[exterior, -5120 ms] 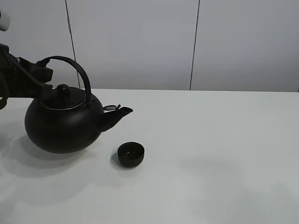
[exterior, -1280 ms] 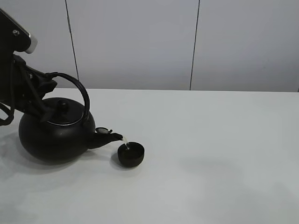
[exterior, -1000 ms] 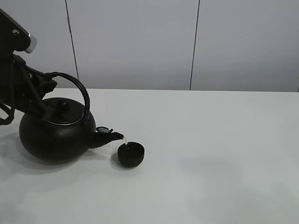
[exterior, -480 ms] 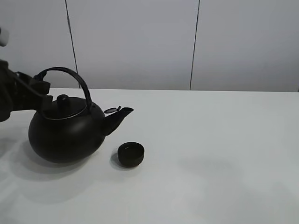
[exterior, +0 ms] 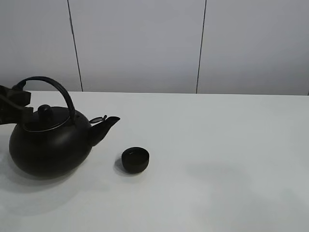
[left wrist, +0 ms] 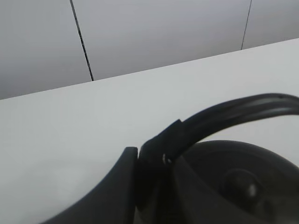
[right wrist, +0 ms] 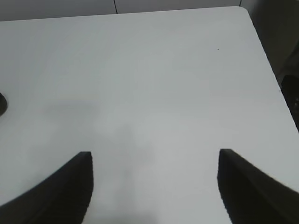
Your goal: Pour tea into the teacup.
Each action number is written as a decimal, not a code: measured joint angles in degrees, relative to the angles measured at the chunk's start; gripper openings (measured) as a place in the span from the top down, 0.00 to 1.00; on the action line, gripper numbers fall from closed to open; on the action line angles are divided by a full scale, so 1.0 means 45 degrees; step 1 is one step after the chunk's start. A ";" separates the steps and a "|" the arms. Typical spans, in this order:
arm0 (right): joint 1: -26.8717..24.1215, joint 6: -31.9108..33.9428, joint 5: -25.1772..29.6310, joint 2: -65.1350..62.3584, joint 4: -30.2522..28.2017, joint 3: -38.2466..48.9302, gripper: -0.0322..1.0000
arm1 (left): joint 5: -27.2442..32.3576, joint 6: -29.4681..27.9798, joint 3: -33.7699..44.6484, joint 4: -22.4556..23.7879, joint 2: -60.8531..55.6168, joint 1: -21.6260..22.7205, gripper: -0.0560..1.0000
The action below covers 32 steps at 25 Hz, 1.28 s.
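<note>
The small black teacup [exterior: 135,160] stands on the white table [exterior: 217,159], its inside too dark to show any tea. To its left the big black kettle [exterior: 48,145] sits upright, spout [exterior: 107,123] pointing right and ending short of the cup; no stream of tea leaves it. My left gripper [exterior: 18,96] is at the far left, shut on the kettle's arched handle [left wrist: 219,116]; the left wrist view shows its fingers [left wrist: 117,186] clamped around the handle above the lid knob [left wrist: 240,183]. My right gripper [right wrist: 154,186] hangs open over bare table with nothing between its fingers.
Grey wall panels [exterior: 140,43] rise behind the table's far edge. The right wrist view shows the table's corner and side edge [right wrist: 264,51], and a dark sliver [right wrist: 1,103] at the frame's border.
Earlier the kettle was tipped with a thin stream falling into the teacup. It has since swung back upright and moved left and down, away from the cup. The right gripper stayed put.
</note>
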 joint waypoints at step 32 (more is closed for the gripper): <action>0.0000 0.0000 0.0001 0.0000 0.0000 0.0000 0.47 | -0.1427 -0.0357 0.0696 0.0753 0.0957 0.0003 0.80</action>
